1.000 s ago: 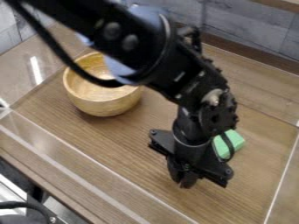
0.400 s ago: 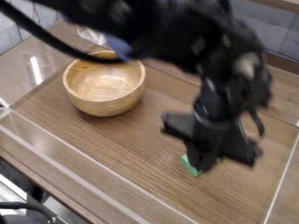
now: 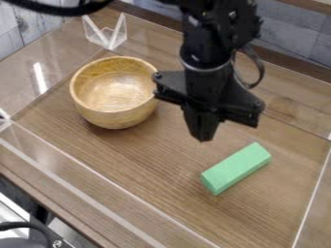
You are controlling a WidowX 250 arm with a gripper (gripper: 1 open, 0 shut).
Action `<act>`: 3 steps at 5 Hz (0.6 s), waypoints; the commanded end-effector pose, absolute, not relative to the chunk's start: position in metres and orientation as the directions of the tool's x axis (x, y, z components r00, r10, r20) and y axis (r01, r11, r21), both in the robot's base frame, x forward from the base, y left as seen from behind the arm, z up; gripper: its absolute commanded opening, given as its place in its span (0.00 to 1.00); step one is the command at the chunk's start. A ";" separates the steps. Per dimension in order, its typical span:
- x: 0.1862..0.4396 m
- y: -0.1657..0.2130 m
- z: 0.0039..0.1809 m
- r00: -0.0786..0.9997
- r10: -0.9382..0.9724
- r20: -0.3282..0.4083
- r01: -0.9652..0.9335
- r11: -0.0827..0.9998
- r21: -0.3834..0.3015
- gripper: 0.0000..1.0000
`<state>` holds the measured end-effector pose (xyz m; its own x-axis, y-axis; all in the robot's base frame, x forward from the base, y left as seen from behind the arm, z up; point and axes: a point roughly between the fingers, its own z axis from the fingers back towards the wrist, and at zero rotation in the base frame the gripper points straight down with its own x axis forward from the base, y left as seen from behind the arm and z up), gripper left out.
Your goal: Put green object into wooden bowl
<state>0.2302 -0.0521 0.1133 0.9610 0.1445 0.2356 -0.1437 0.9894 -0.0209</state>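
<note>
The mint-green bar-shaped object [image 3: 237, 168] lies flat on the wooden table at the right front, with nothing touching it. The round tan wooden bowl [image 3: 116, 92] stands at the left, and its hollow holds nothing. My black gripper [image 3: 204, 133] points down between the two, just right of the bowl and up-left of the green object. Its jaws are shut to a narrow tip with nothing in them, and it hangs above the tabletop.
A clear plastic wall [image 3: 39, 155] borders the table along the front and left. A small transparent stand [image 3: 106, 34] sits behind the bowl. A grey tiled wall closes the back.
The arm has lifted off the green object and swung back and to the left, toward the bowl. The green object, earlier partly covered by the gripper, now lies fully in view.
</note>
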 end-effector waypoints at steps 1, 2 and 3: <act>0.241 -0.053 0.112 0.952 0.162 0.261 -0.160 0.987 -0.028 1.00; 0.238 -0.063 0.108 0.958 0.141 0.250 -0.141 0.990 -0.018 1.00; 0.238 -0.073 0.111 0.961 0.129 0.246 -0.130 0.991 -0.014 0.00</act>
